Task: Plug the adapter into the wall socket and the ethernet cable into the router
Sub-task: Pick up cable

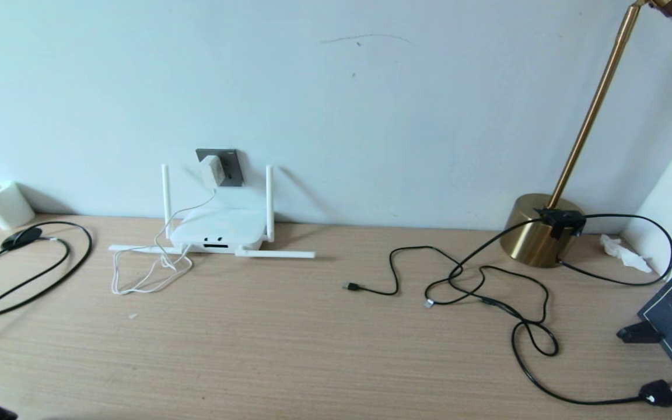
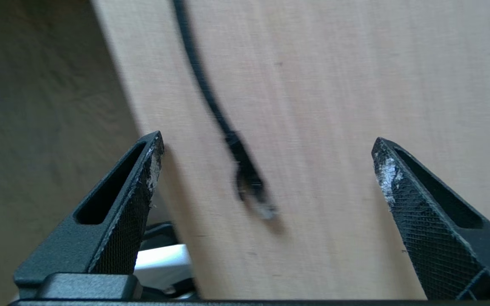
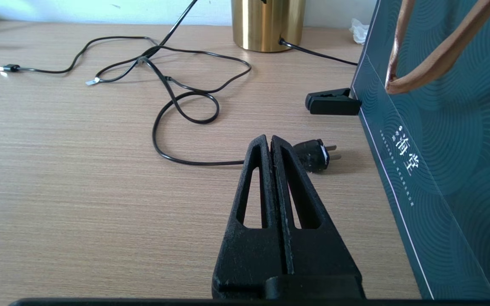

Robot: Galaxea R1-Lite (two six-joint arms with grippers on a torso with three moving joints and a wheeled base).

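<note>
Left wrist view showed the left gripper [image 2: 266, 144] spread wide above the limp, black ethernet cable [image 2: 211, 97], best pinched at its stiff clear plug [image 2: 262, 206].

dark teal bag [image 3: 440, 170], white Chinese characters "海堂" on its side
</note>
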